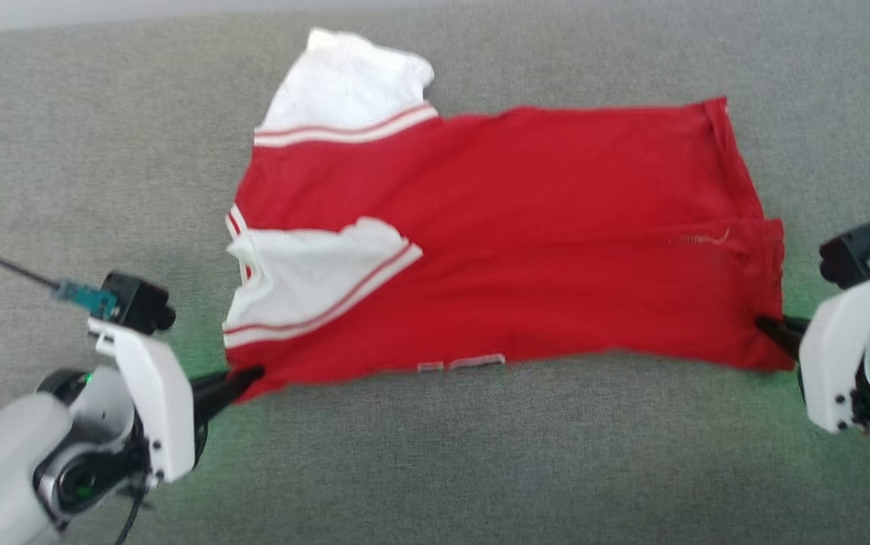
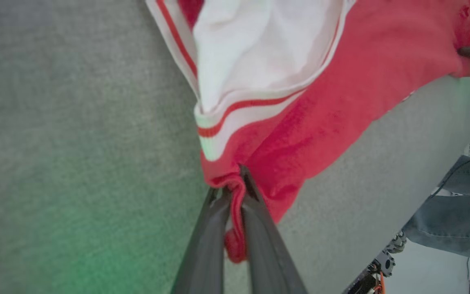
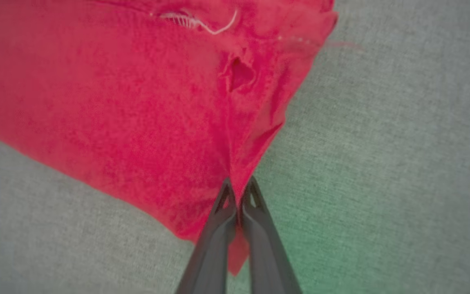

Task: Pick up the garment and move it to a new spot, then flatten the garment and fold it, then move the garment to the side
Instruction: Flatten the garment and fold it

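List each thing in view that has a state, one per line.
shirt: lying spread on the grey surface, both near corners pinched.
near sleeve: folded over onto the red body.
far sleeve: sticking out flat, slightly rumpled.
left gripper: shut on the shirt's near corner at the sleeve end.
right gripper: shut on the shirt's near hem corner.

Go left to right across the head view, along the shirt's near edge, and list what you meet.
left end effector, shut on a corner of the garment → folded white sleeve → white markings at the hem → right end effector, shut on the opposite corner.
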Controlling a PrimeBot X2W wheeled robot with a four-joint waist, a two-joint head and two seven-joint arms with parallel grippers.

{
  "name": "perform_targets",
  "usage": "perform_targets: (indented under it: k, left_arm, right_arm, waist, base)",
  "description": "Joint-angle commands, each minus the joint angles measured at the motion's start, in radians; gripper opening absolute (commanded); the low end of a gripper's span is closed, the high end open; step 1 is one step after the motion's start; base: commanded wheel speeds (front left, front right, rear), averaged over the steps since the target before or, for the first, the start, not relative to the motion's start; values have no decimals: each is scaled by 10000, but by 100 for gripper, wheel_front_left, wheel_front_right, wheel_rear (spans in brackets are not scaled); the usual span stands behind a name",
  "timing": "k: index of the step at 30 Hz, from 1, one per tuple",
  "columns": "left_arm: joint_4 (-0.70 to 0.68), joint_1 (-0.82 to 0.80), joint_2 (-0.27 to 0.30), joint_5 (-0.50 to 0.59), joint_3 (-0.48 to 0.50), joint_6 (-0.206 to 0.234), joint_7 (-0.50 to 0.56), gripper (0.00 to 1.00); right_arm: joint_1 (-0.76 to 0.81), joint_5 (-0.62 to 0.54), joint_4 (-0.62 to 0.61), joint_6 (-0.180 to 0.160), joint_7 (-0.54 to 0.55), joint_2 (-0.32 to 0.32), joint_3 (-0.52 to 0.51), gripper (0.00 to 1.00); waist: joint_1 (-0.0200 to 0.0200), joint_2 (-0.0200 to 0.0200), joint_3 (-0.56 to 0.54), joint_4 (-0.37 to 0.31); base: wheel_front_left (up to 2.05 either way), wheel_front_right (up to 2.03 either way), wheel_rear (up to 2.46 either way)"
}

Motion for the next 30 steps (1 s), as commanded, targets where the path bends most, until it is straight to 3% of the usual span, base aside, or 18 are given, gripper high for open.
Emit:
perform_targets:
  k: [1,7,10,11,13,14,15,16,17,18,25,30]
  left_arm:
    - [-180,265,164,-28,-13,10,-95,0]
    - [-1624,1393,886,-399,-58,395,-549,0]
    - [-2100,1836,1040,-419,-64,614,-885,0]
    - [-2189,1931,1060,-458,-38,681,-1000,0]
    - [-2297,2055,1106,-482,-23,768,-1133,0]
    - [-2338,2100,1113,-463,4,814,-1233,27]
    - [-2383,2155,1097,-495,23,844,-1276,45]
    - [-2428,2197,1109,-484,10,839,-1307,64]
    - [-2476,2183,1141,-380,21,826,-1354,94]
    - [-2541,2123,1197,-301,118,884,-1491,100]
    - [-2523,1645,1504,76,963,1177,-2785,100]
    - [-1844,1210,1186,64,1636,1237,-3767,100]
  right_arm:
    - [271,46,-123,-5,38,-125,-66,0]
    - [1742,222,-1026,-6,330,-667,-765,0]
    - [2450,193,-1456,-6,250,-654,-1311,0]
    - [2627,137,-1608,-6,194,-584,-1512,4]
    - [2913,-23,-1827,-6,48,-428,-1884,47]
    - [3031,-117,-1942,-6,-26,-314,-2060,96]
    - [3138,-220,-2023,-6,-99,-214,-2247,100]
    - [3235,-349,-2130,-6,-169,-105,-2426,100]
    - [3293,-499,-2264,-5,-281,38,-2608,100]
    - [3364,-794,-2512,-5,-641,394,-2992,100]
    - [3042,-2184,-3126,-5,-3097,2045,-3772,100]
    - [2787,-2846,-3029,-5,-4812,3053,-3727,100]
  waist:
    - [0,0,-113,70]
    - [0,0,-278,201]
    - [0,0,-311,245]
    - [0,0,-341,250]
    - [0,0,-372,250]
    - [0,0,-381,240]
    - [0,0,-395,236]
    - [0,0,-399,227]
    - [0,0,-402,210]
    - [0,0,-399,162]
    - [0,0,-269,-447]
    - [0,0,-84,-1021]
  base:
    - [0,0,0]
    - [0,0,0]
    - [0,0,0]
    - [0,0,0]
    - [0,0,0]
    - [0,0,0]
    - [0,0,0]
    - [0,0,0]
    - [0,0,0]
    - [0,0,0]
    - [0,0,0]
    - [0,0,0]
